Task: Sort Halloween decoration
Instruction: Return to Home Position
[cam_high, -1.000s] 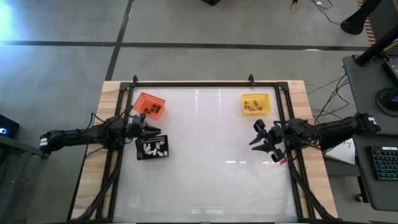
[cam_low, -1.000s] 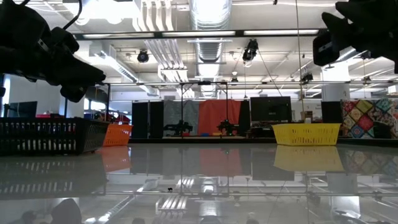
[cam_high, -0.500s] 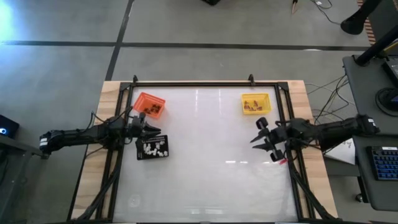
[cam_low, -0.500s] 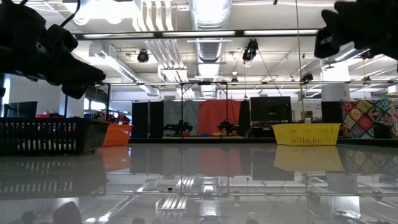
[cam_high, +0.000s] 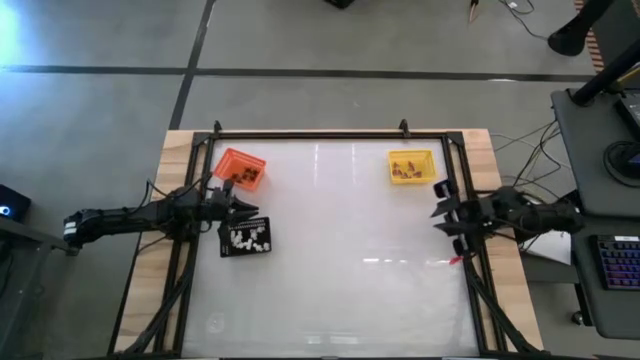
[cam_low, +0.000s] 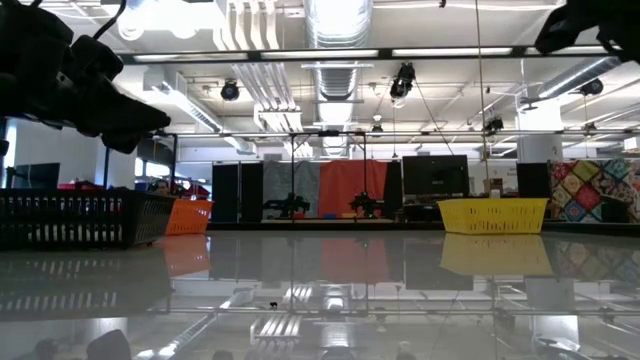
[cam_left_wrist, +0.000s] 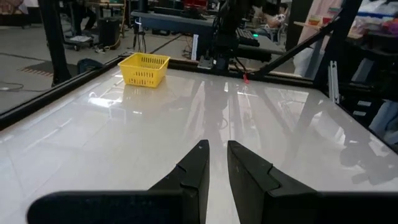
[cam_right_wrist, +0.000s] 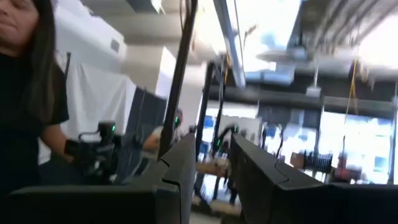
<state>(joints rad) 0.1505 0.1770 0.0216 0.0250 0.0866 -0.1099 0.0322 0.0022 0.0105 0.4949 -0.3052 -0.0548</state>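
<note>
The Halloween decoration lies in three trays. White trinkets (cam_high: 245, 238) fill the black tray (cam_high: 226, 249), dark ones the orange tray (cam_high: 231, 159), and brown ones the yellow tray (cam_high: 428, 157). My left gripper (cam_high: 255, 209) hovers level at the table's left side, between the orange and black trays. Its fingers are a narrow gap apart with nothing between them (cam_left_wrist: 216, 149). My right gripper (cam_high: 438, 208) is drawn back at the table's right edge, below the yellow tray in the high view. It is tipped upward into the room and stands open and empty (cam_right_wrist: 211, 149).
A black frame (cam_high: 310, 133) runs around the white table top. A small red thing (cam_high: 455, 258) lies by the right rail. The middle of the table is bare white surface (cam_high: 340, 230). A person (cam_right_wrist: 25, 93) shows in the right wrist view, off in the room.
My right gripper has pulled back toward the table's right edge and risen, tipping upward and rolling; it has nearly left the low view at the top. Its finger gap looks unchanged. The trays and trinkets have not moved.
</note>
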